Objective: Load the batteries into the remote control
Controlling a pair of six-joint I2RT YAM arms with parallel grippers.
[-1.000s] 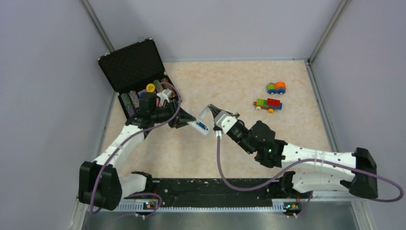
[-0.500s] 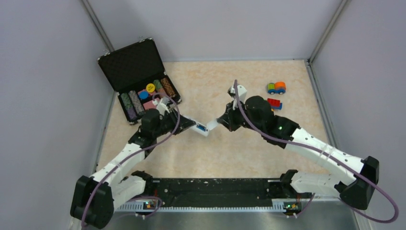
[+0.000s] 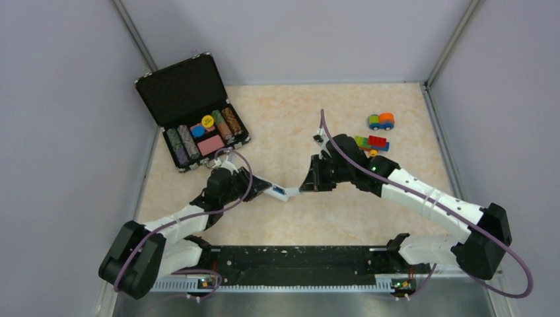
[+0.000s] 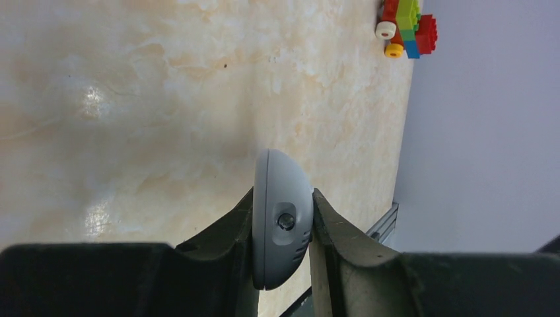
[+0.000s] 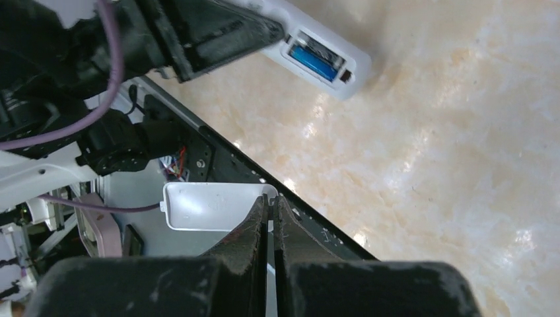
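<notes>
My left gripper (image 3: pixel 259 185) is shut on the white remote control (image 3: pixel 272 190), clamping its sides and holding it out to the right. In the left wrist view the remote (image 4: pixel 281 221) shows end-on between the fingers. Its battery bay is open, and a blue battery (image 5: pixel 315 59) lies in it (image 3: pixel 280 193). The dark battery shows beside the blue one. My right gripper (image 3: pixel 304 189) is shut on the thin white battery cover (image 5: pixel 210 206), pinching its edge just right of the remote's open end (image 5: pixel 321 55), apart from it.
An open black case (image 3: pixel 191 109) of coloured chips stands at the back left. Two toy block cars (image 3: pixel 380 121) (image 3: pixel 370 142) sit at the back right, behind the right arm; one shows in the left wrist view (image 4: pixel 406 21). The black rail (image 3: pixel 297 261) runs along the near edge.
Both grippers have moved toward the near edge. The left one carried the remote down and slightly right. The right one swung in beside the remote's open end, still pinching the cover.
</notes>
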